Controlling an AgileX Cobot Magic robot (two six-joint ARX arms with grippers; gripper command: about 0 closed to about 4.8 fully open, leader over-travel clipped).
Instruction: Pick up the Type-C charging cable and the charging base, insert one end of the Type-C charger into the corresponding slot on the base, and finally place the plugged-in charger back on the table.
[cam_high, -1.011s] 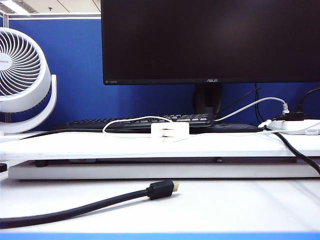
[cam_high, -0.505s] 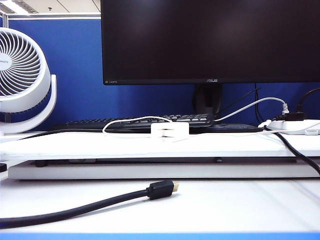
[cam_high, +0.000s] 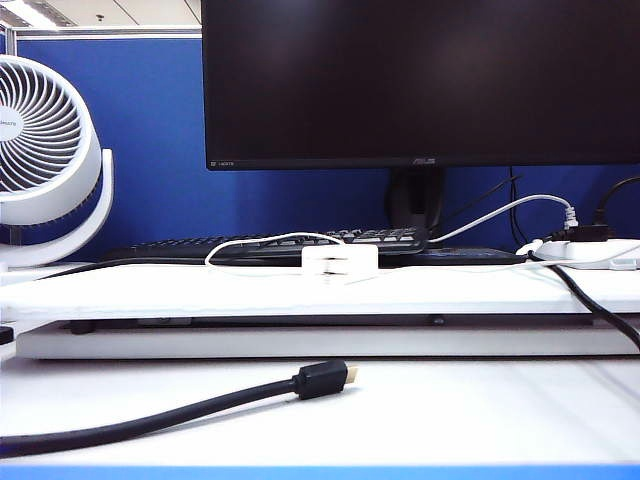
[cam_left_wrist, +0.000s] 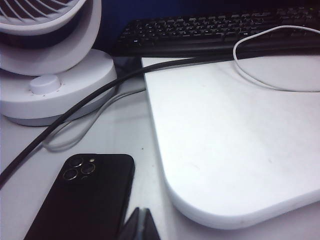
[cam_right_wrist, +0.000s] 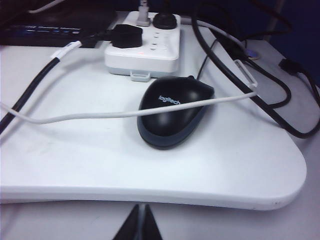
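1. Both arms were out of the exterior view. The left pincer (cam_left_wrist: 140, 225) sat closed and empty at the bottom edge of its wrist view, beside a black phone (cam_left_wrist: 82, 197); the right pincer (cam_right_wrist: 140, 222) was likewise closed and empty, low in front of the raised white tabletop (cam_right_wrist: 150, 165).
2. The charging base (cam_high: 340, 264) rested at frame centre in the exterior view on the tabletop (cam_high: 200, 290), just before the keyboard (cam_high: 270, 245), with the Type-C charging cable (cam_high: 262, 240) looping off to its left.
3. Risk, as I judged it: whether the plug sat fully home could not be told at that range, and a springy loop could tug a half-seated plug loose or drag the light base.
4. Another hazard: a white cord (cam_right_wrist: 100, 116) lay draped over the Logitech mouse (cam_right_wrist: 172, 117) near the power strip (cam_right_wrist: 145, 47); a grab there would take the wrong cord.
5. Only the exterior view showed the base; only the left wrist view showed the phone and the fan base (cam_left_wrist: 55, 87); only the right showed the mouse.
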